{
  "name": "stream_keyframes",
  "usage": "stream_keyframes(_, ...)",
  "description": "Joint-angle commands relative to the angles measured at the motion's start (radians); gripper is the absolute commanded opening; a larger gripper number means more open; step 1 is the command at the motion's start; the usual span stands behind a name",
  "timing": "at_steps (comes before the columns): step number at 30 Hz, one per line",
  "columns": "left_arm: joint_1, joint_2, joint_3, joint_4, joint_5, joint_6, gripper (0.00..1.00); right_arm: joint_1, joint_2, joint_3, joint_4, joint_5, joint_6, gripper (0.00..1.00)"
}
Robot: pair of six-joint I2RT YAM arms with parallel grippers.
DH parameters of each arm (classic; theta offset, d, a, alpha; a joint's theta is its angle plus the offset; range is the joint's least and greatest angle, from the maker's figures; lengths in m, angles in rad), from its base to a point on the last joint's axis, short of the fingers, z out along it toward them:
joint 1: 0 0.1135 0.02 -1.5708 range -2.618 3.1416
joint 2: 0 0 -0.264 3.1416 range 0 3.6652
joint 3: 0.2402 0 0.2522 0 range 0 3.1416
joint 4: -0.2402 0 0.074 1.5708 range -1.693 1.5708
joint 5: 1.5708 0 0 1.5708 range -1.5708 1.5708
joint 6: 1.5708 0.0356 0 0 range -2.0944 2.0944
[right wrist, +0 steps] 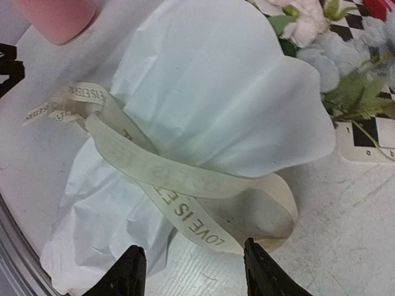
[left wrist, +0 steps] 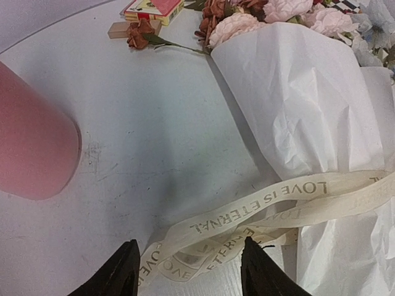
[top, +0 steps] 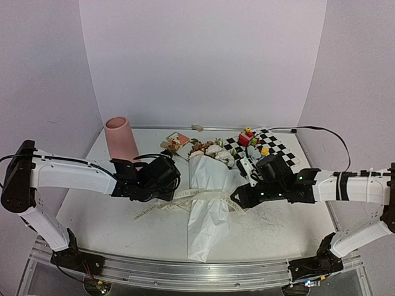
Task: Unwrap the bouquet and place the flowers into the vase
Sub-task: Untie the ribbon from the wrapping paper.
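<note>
so the bouquet is lying flat dead centre in the top view, with the white paper tail pointing at the bottom edge. the flowers poke out of the upper end, pink, white, pale blue and rust ones. a cream ribbon crosses the paper around its middle, draped loosely, with loops and ends trailing off to the left on the table. the left wrist view shows LOVE IS ETERNAL printed on it

left gripper sits at the bottom of its wrist view. the 2 fingers are spread apart, ribbon loops lie on the table between them and nothing is pinched. right gripper is the same deal at the bottom of its view: jaws released, and the ribbon loop lies just above the tips, not gripped

pink vase stands upright to the upper left of the bouquet, well apart from it. 1 rust rose lies by itself on the table left of the flower heads, next to a red and yellow box. the checkered mat is upper right, with some flower heads and leaves over its edge and little coloured blocks on it
</note>
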Motion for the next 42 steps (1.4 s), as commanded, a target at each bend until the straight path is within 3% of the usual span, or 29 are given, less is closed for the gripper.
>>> stream_keyframes(1, 0.001, 0.018, 0.068, 0.001, 0.000, 0.012, 0.56, 0.004, 0.103, 0.119, 0.017, -0.129, -0.057, 0.55)
stream_keyframes(12, 0.001, 0.004, 0.057, 0.020, -0.015, 0.025, 0.57, 0.012, 0.315, 0.319, -0.045, -0.111, -0.106, 0.63)
stream_keyframes(18, 0.001, 0.017, 0.065, 0.033, -0.006, 0.042, 0.58, 0.015, 0.385, 0.381, -0.082, -0.094, -0.149, 0.59)
stream_keyframes(35, 0.001, 0.020, 0.059, 0.048, 0.008, 0.057, 0.57, 0.037, 0.386, 0.361, -0.113, -0.165, -0.190, 0.35)
stream_keyframes(42, 0.001, 0.019, 0.060, 0.050, 0.013, 0.055, 0.57, 0.043, 0.333, 0.327, -0.112, -0.121, -0.204, 0.07)
